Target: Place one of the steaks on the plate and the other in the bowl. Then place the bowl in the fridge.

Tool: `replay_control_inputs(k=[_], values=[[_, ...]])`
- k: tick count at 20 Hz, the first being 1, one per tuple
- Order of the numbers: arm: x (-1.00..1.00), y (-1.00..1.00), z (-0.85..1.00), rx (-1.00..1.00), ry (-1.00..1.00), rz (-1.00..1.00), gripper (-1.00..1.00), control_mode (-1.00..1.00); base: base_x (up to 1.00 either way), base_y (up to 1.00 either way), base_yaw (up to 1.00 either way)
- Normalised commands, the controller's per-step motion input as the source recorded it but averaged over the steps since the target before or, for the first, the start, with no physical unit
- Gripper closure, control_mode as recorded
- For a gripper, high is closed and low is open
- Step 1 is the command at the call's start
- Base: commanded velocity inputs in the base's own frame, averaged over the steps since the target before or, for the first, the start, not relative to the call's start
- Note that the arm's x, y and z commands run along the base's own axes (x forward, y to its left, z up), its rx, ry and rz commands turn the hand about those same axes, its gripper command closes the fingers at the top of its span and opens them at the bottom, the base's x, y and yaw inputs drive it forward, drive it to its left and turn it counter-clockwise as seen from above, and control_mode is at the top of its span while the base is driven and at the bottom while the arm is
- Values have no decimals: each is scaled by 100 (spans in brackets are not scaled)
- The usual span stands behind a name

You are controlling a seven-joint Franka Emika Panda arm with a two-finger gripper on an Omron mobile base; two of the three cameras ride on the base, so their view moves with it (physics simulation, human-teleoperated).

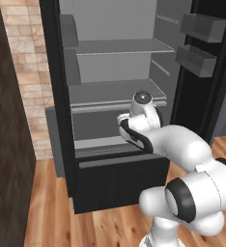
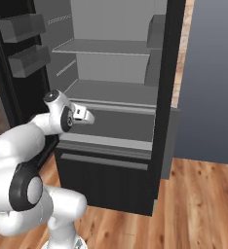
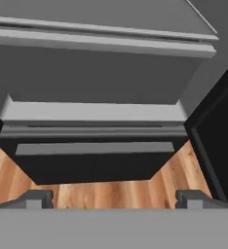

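The hand [image 3: 114, 198], spread wide and empty, faces the open black fridge [image 3: 94, 165] with grey shelves and bottom drawer.

The fridge [image 1: 57, 96] stands open in front of the arm, and its grey shelves [image 1: 116, 91] carry nothing, so the way into each level is free from the near side. The gripper [image 3: 114, 198], with jaws wide apart, is just before the lowest shelf opening, above the closed bottom drawer [image 2: 106, 175], whose black front blocks any lower entry. At the sides, the door bins [image 1: 197, 58] on the right and the black fridge wall on the left narrow the passage.
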Motion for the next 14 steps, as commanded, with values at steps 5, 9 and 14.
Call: replay_control_inputs(k=[5,9,14], values=[[6,-14,2,3,20,0,-100,-100,0,0,0],[-48,-26,21,2,18,-5,-100,-100,0,0,0],[-99,-35,6,4,-6,-6,-100,-100,0,0,0]])
